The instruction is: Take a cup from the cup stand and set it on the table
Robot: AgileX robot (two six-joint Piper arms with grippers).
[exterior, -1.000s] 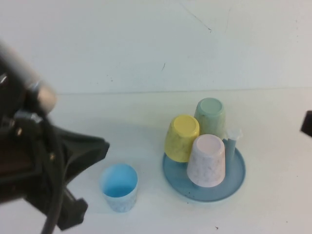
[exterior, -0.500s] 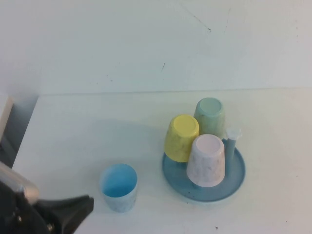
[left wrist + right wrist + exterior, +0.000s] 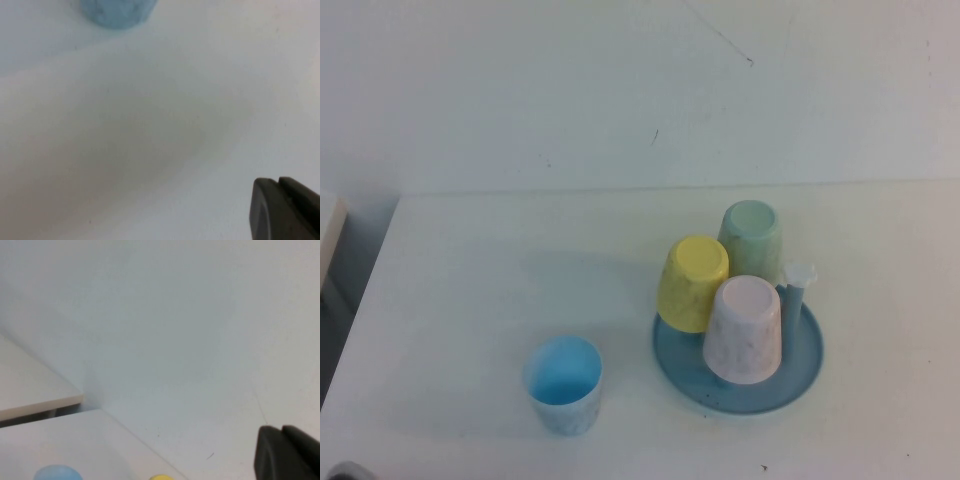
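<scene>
Sitting upright on the big white table (image 3: 470,270), the little light blue speckled plastic cup (image 3: 563,384) is left of the teal cup stand (image 3: 800,370), with the left gripper (image 3: 286,210) and right gripper (image 3: 287,452) both closed, empty, pulled back.

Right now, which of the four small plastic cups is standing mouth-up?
The light blue speckled cup, alone on the white table. The yellow, pale green and pale pink cups sit inverted on the teal cup stand.
</scene>
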